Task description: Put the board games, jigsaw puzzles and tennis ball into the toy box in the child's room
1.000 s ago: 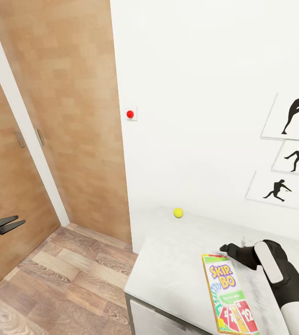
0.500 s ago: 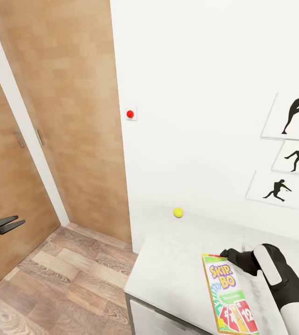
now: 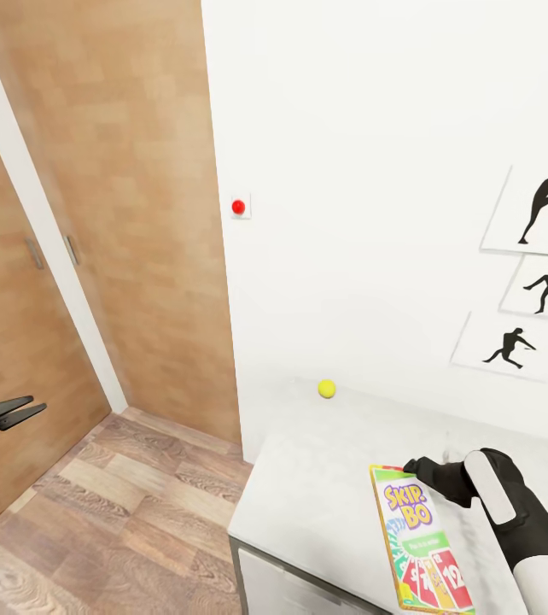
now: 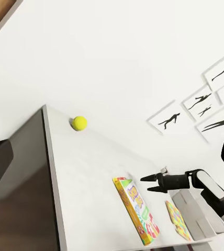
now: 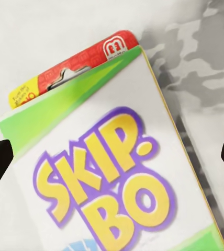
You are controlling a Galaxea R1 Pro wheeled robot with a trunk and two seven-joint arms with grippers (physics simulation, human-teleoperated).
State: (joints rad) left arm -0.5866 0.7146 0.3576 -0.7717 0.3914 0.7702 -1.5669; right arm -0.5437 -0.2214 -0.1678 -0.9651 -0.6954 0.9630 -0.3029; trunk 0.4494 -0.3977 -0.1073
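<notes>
The SKIP-BO box (image 3: 417, 538) lies flat on the light grey table (image 3: 308, 504), near its front edge, with its red hang-tab end toward the wall and its card-printed end toward me. Its long axis runs from me away to the wall, leaning a little to my left at the far end. My right pincer (image 3: 412, 466) hangs over that far tab end, just above the box's top corner, fingers pointing toward my left across the short side. In the right wrist view the box (image 5: 112, 167) lies squarely below, with a dark fingertip at each edge of the picture, so the jaws stand wide, wider than the box's short side, and hold nothing. I judge the coming move to be a descent onto the tab end, gripping the box across its width; whether the fingers already touch the lid I cannot tell.

The tennis ball (image 3: 327, 389) sits well apart, farther back on the table close to the wall. In the left wrist view a multicolour puzzle slab (image 4: 178, 221) and a grey bin, which I take for the toy box (image 4: 196, 209), lie beyond the game box on the right arm's side.

My left pincer (image 3: 9, 412) hovers far off to my left over the wood-plank floor (image 3: 112, 512) by the brown door (image 3: 18, 325), its fingers wide open and empty. The right arm is plainly the nearer one.
</notes>
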